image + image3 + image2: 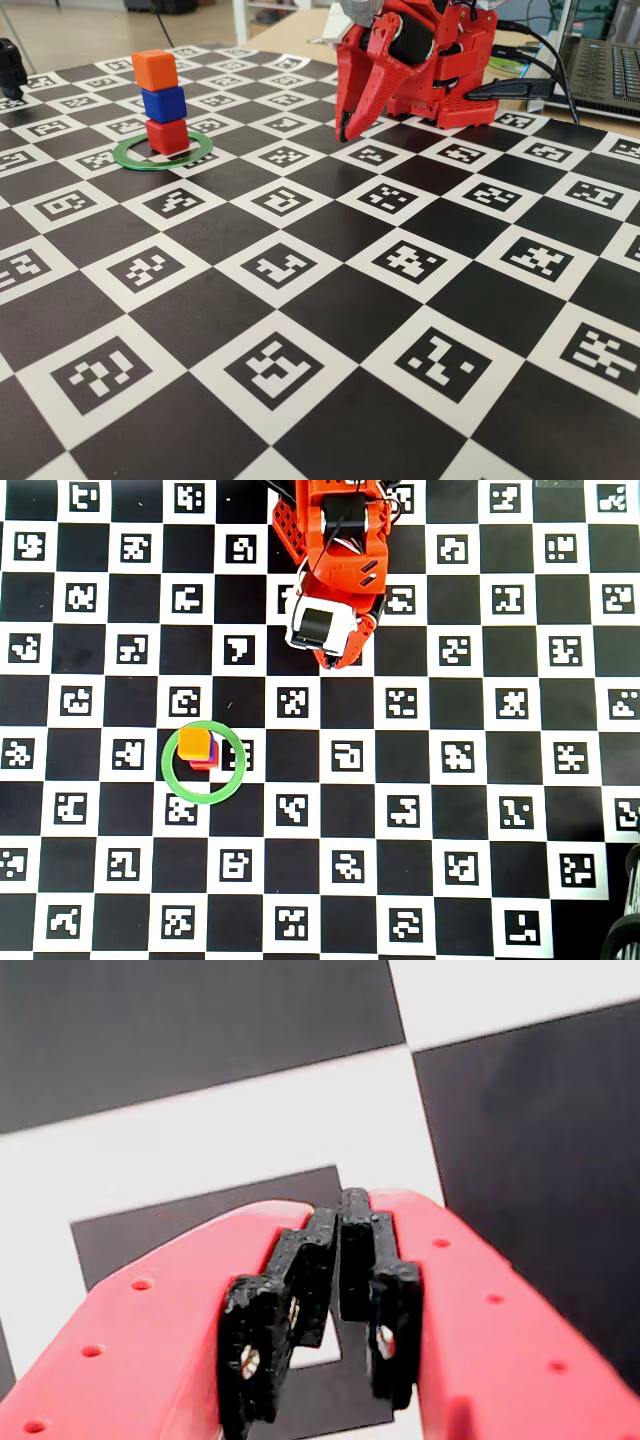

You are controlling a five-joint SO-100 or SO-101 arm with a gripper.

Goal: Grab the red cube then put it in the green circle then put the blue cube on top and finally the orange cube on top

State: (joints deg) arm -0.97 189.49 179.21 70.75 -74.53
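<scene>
While the 3-cube stack, orange cube (155, 69) over blue cube (164, 103) over red cube (167, 135), is being carried by the green circle (128, 156) at upper left of the fixed view, the gripper (344, 132) is being held closed and empty at upper centre. Toppling is being risked, since the cubes are being stacked slightly askew.

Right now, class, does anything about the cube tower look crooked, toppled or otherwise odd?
Slightly. The tower stands upright, but it sits off-centre in the green circle, towards its upper-left rim in the overhead view. The orange cube is shifted slightly sideways on the blue cube. Nothing has toppled.
</scene>
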